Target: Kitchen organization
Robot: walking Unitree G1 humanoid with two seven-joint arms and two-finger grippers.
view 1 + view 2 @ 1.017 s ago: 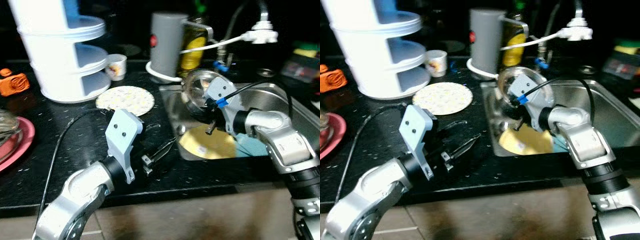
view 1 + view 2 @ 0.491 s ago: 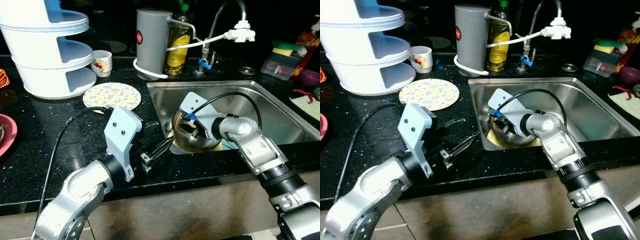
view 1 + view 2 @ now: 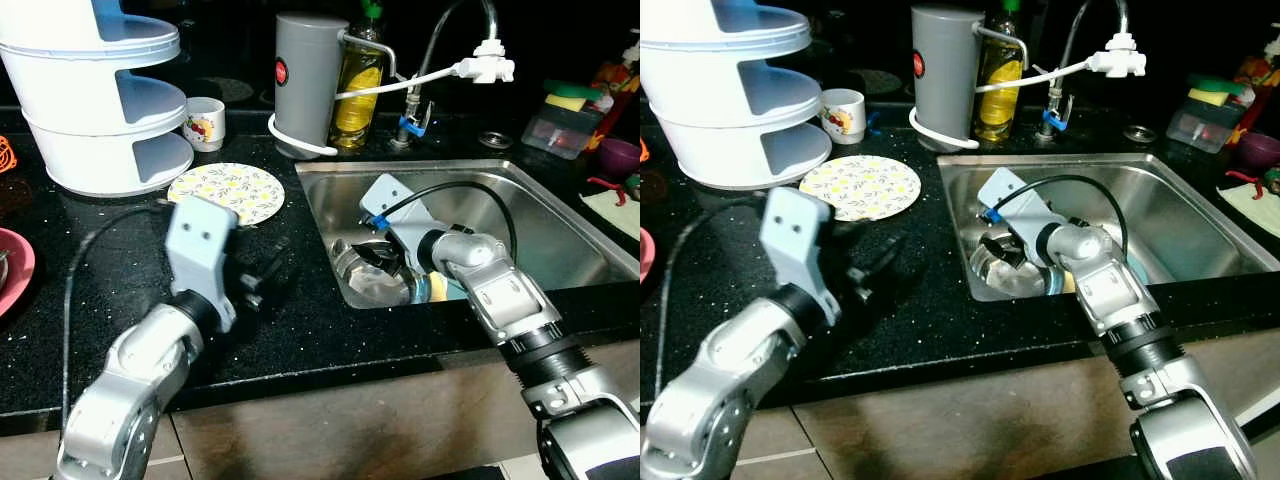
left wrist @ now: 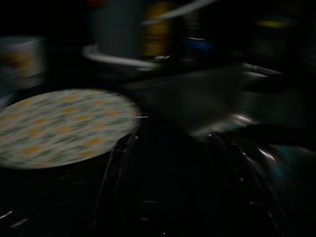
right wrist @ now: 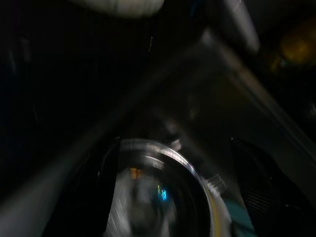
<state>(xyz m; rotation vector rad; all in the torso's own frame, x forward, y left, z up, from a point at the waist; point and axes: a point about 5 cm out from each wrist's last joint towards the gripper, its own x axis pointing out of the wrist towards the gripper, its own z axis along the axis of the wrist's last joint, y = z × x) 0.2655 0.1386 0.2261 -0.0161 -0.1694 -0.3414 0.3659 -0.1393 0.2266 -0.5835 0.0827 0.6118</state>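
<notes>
Sink (image 3: 560,215) of steel holds a shiny bowl (image 3: 372,282) at its near-left corner; the right gripper (image 3: 378,253) reaches into it, and I cannot tell how its fingers stand. At 9 o'clock from the sink, the left gripper (image 3: 262,279) hovers over the black counter (image 3: 300,330), fingers blurred.

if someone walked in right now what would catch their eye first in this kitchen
Probably the right gripper reaching down into the steel sink, right at a shiny bowl lying in its near left corner. Next, the left gripper hovering over the black counter, just in front of a round flowered plate. Behind that plate stands a tall white tiered rack.
</notes>
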